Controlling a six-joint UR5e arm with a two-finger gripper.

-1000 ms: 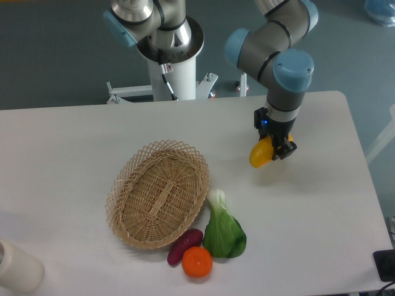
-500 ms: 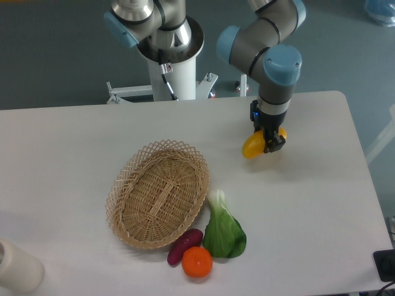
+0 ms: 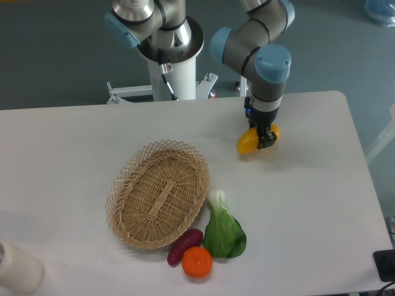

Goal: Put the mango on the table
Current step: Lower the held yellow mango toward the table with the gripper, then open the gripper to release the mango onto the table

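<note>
The mango (image 3: 248, 142) is yellow with an orange end and lies across my gripper's jaws over the far right part of the white table (image 3: 308, 203). My gripper (image 3: 263, 137) points straight down and is shut on the mango's middle. The mango's yellow end sticks out to the left, its orange end shows at the right. It is very close to the tabletop; I cannot tell whether it touches.
An oval wicker basket (image 3: 159, 193) sits left of centre. In front of it lie a green bok choy (image 3: 223, 229), a purple vegetable (image 3: 184, 245) and a round orange fruit (image 3: 197, 261). A white cylinder (image 3: 18, 267) stands at the front left corner.
My gripper has carried the mango back and to the left a short way. The grip has not changed.
</note>
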